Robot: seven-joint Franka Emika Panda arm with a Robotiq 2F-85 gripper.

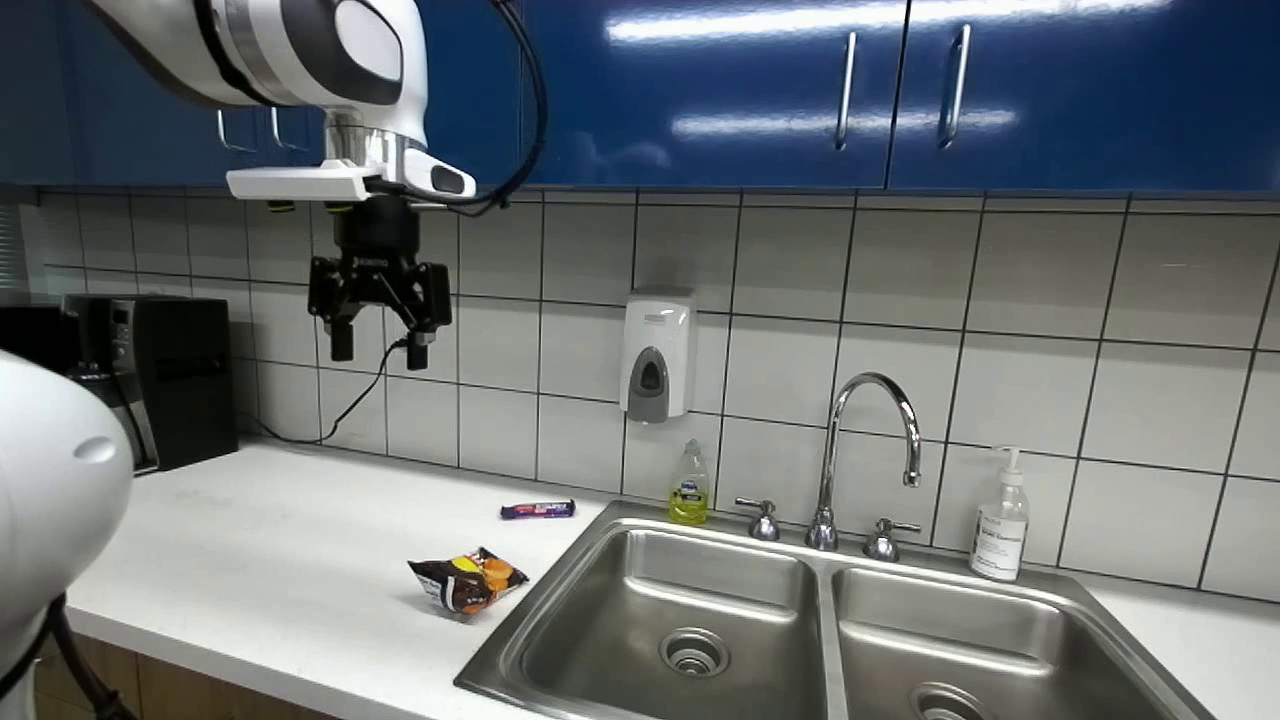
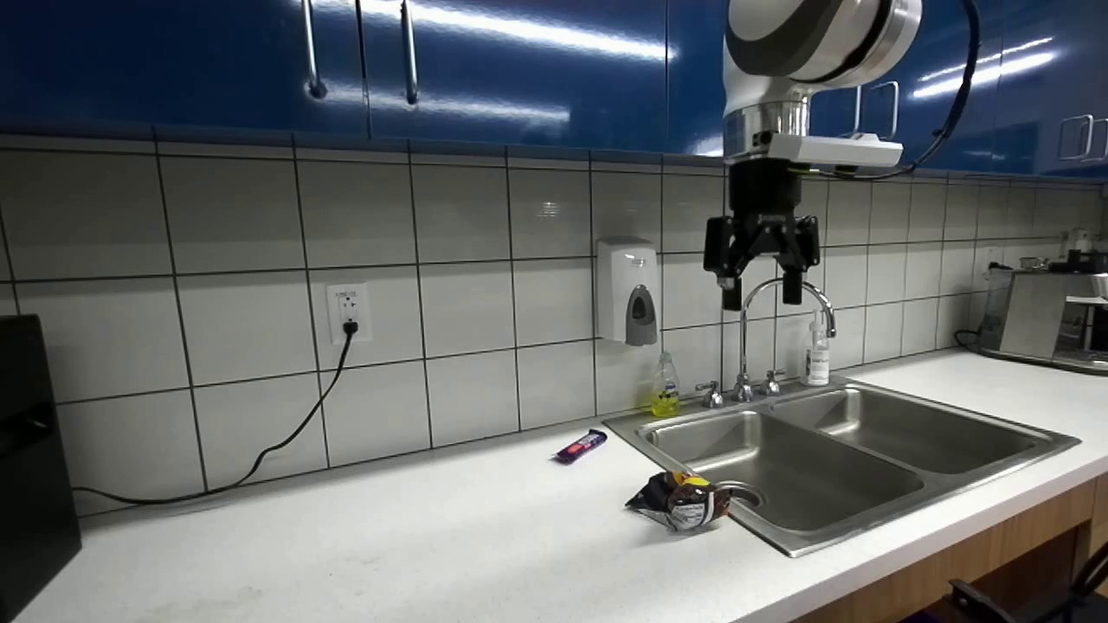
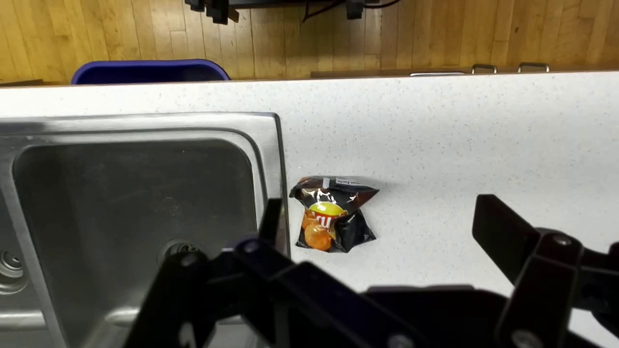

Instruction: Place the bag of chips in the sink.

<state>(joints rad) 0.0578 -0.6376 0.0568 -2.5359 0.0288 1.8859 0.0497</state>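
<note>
Bag of chips and wrapped bar both lay on the white counter in an exterior view, the bag (dark, crumpled, printed in orange and yellow) close to the rim of the double sink, the bar nearer the tiled wall. Well above the counter hung the gripper, pointing down, its fingers spread apart. A chrome faucet rose at the sink's back edge, with a bottle of yellow dish soap to one side of it and a pump bottle to the other; a soap dispenser was fixed to the tiles. In an exterior view where a black cord was plugged into a wall outlet, the bag sat outside the sink on the counter, hiding part of the rim, while the gripper showed in front of the faucet with a clear gap between its fingertips. In the wrist view the two fingers stood wide of each other, and the bag lay between them as seen from there, just beside the sink's metal edge; whether it touched could not be told.
</note>
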